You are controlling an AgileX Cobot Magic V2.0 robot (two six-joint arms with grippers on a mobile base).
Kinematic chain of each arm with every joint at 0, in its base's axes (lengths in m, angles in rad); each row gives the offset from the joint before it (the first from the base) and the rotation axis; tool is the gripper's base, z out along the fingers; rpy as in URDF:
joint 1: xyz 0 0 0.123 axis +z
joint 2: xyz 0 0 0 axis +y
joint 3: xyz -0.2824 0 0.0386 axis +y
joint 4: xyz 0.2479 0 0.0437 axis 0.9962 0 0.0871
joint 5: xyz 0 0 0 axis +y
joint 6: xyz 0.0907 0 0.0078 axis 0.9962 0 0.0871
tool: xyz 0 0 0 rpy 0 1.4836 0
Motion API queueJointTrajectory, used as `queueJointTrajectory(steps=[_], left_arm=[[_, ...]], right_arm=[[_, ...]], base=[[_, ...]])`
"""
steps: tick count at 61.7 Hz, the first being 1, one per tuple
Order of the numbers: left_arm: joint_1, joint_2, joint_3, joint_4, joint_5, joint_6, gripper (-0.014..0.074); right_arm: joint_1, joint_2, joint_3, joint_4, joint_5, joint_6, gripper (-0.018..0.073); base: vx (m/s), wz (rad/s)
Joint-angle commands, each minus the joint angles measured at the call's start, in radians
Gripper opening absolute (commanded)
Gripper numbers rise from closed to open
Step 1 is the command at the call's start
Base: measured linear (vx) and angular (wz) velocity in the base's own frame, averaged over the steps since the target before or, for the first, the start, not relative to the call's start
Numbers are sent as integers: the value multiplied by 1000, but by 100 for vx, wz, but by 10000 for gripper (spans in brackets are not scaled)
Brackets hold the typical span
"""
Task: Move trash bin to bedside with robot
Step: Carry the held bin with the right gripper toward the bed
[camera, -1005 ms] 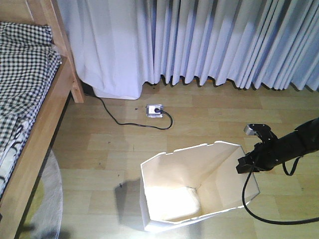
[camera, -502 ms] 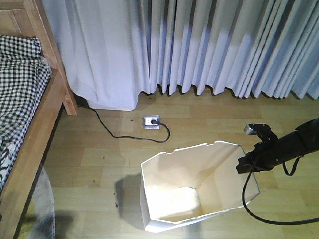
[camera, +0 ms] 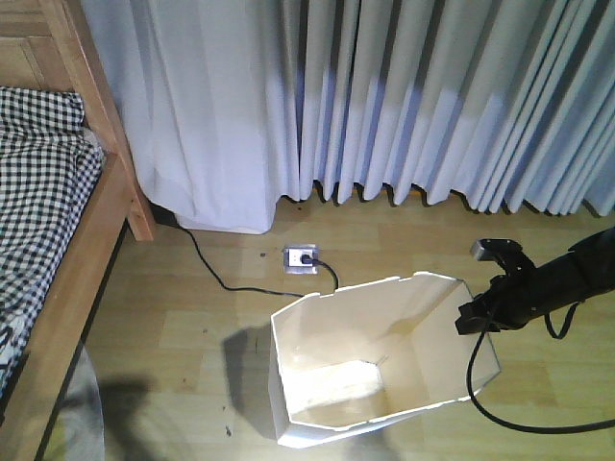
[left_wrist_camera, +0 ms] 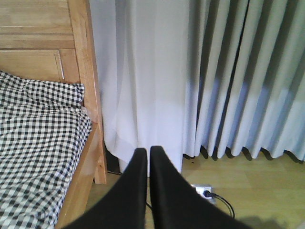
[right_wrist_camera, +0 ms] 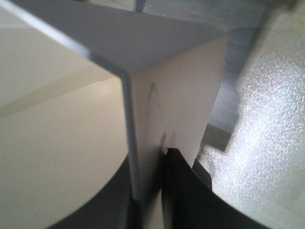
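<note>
Bin (camera: pixel 404 331) reads as thin, light, empty plastic. It looks stiff along the faceted creases, but the flat panels will likely flex and the smooth wall looks slippery, so a one-sided pinch may let it swing or slide. Best hold is the rim close to a corner crease, which is where your right hand (camera: pixel 473 321) has it. The wrist view shows the wall clamped between dark fingers (right_wrist_camera: pixel 180 191), one on either side. That arm reaches in low from the right, forearm near level, cable (camera: pixel 476 384) looping under it. Left hand (left_wrist_camera: pixel 148 155) is clenched on nothing, held high, pointing at the curtain (left_wrist_camera: pixel 157 71) next to the bed (left_wrist_camera: pixel 47 143). Bin is over the floor (camera: pixel 192 288), right of the bed and well apart from it. Can't tell if its base touches down. Take turns slow.
</note>
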Motion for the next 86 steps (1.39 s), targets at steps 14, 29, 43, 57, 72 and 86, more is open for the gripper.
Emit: queueJointTrajectory(steps=[14,29,43,57,72,86], left_arm=[[-2,-15,19,-3,-69,-4,-6],[-2,-15,19,-3,-69,-4,-6],[-2,-15,19,-3,-69,-4,-6],[-2,-15,19,-3,-69,-4,-6],[-2,-15,19,-3,-69,-4,-6],[-2,-15,19,-3,-69,-4,-6]], right_arm=[[-2,-75,-15,68,193,-3,-5],[-2,-75,-15,68,193,-3,-5],[-2,-75,-15,68,193,-3,-5],[-2,-75,-15,68,193,-3,-5],[-2,-75,-15,68,193,-3,-5],[-2,-75,-15,68,193,-3,-5]], base=[[18,3],[18,-2],[17,-2],[15,1],[9,1],[3,0]])
